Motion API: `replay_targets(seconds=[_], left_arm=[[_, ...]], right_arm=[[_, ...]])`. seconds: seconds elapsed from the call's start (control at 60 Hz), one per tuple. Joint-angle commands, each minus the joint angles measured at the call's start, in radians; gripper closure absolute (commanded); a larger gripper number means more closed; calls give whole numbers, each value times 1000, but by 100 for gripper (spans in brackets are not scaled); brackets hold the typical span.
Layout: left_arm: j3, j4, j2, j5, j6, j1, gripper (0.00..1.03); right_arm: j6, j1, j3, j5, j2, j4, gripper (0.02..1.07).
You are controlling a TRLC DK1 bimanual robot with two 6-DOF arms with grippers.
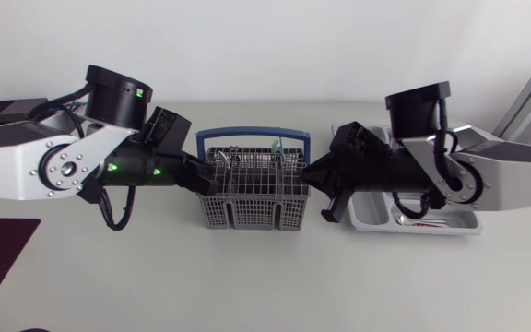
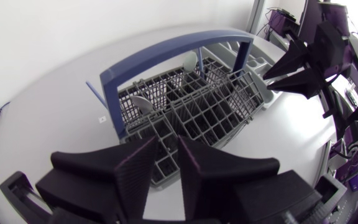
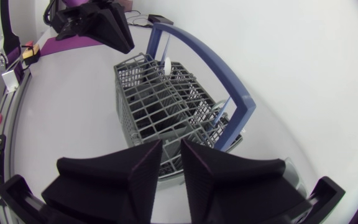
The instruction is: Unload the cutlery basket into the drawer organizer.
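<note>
While between two end effectors (left [image 1: 210, 181], right [image 1: 310, 175]), one basket [image 1: 247, 210], one organizer [image 1: 461, 227].

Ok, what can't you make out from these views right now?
1. Drawer organizer: head view, the right arm covers most of it; contents largely hidden.
2. Cutlery basket: all views, its grid walls screen what is left inside; no count possible.
3. White piece in the basket: right wrist view, too small to name.
</note>
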Motion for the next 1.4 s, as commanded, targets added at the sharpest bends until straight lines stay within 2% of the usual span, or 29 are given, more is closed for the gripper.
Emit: replay_targets(seconds=[0.0, 0.383, 0.683, 1.0, 1.15, 1.3, 1.383], left_arm=[[36, 11, 49, 8, -30, -6, 89], [92, 14, 201, 6, -56, -12, 90], [92, -15, 146, 4, -59, -25, 90], [75, -16, 141, 1, -59, -23, 90], [78, -35, 103, 3, -58, -22, 90], [77, -85, -10, 3, -55, -2, 90], [66, -122, -69, 3, -41, 17, 90]], right_arm=[[57, 18, 24, 16, 52, 41, 96], [51, 18, 24, 32, 172, 112, 98], [57, -1, 12, 32, 84, 127, 99], [0, -24, 10, 55, 259, 140, 99], [14, -33, -21, 38, 147, 144, 99], [45, -67, -33, -5, -34, 80, 99], [45, -101, -44, -14, -71, 71, 99]])
